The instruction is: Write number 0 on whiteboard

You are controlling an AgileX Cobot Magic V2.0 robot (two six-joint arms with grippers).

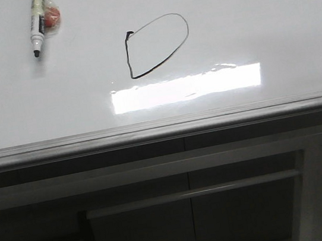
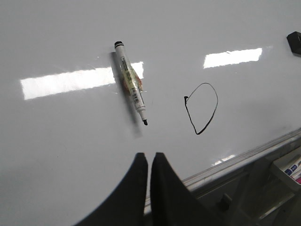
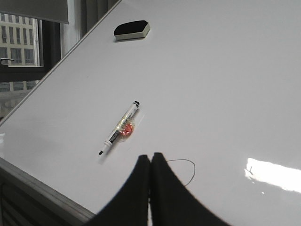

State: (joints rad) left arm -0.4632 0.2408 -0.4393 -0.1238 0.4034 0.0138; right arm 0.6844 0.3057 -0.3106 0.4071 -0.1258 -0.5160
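The number 0 (image 1: 156,45) is a thin black closed loop drawn mid-board on the white whiteboard (image 1: 254,11). It also shows in the left wrist view as the number 0 (image 2: 201,108); in the right wrist view my fingers half cover the number 0 (image 3: 189,167). An uncapped black marker (image 1: 37,23) with a red blob stuck to its barrel lies free at the board's far left, seen also as the marker (image 2: 130,83) and the marker (image 3: 120,126). My left gripper (image 2: 149,155) is shut and empty, short of the marker's tip. My right gripper (image 3: 150,157) is shut and empty above the whiteboard (image 3: 225,70).
A black-topped eraser (image 3: 131,29) lies at the board's far corner. A grey rail (image 1: 162,126) runs along the board's near edge, with a dark cabinet and bar handle (image 1: 189,195) below. A bright glare patch (image 1: 186,87) sits just below the loop.
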